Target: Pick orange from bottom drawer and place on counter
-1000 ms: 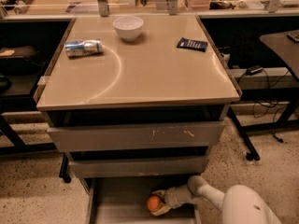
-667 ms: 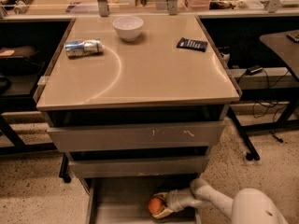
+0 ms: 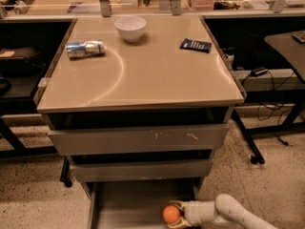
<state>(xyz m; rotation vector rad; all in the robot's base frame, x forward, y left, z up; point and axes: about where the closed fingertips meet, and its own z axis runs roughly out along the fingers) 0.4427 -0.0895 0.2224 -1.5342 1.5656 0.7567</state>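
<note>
You have the gripper (image 3: 174, 215) low in the view, over the right side of the open bottom drawer (image 3: 136, 200). The white arm (image 3: 229, 211) reaches in from the lower right.

Its two fingers (image 3: 177, 205) are clamped on the orange (image 3: 170, 214), one above the fruit and one below, both touching it. The orange is inside the drawer's outline, near its right rail. You cannot tell whether it rests on the grey floor or hangs just clear of it.

The drawer is pulled out toward the camera. The two drawer fronts above it, the middle one (image 3: 140, 170) and the scratched top one (image 3: 138, 139), are pushed in.

The counter (image 3: 152, 80) carries three items, all well apart from the gripper:
- A white bowl (image 3: 130, 28) stands upright near the far edge, left of centre.
- A silver can (image 3: 85, 48) lies on its side near the left edge, toward the far left corner.
- A dark flat packet (image 3: 196, 45) lies near the right edge, toward the far right corner.
</note>
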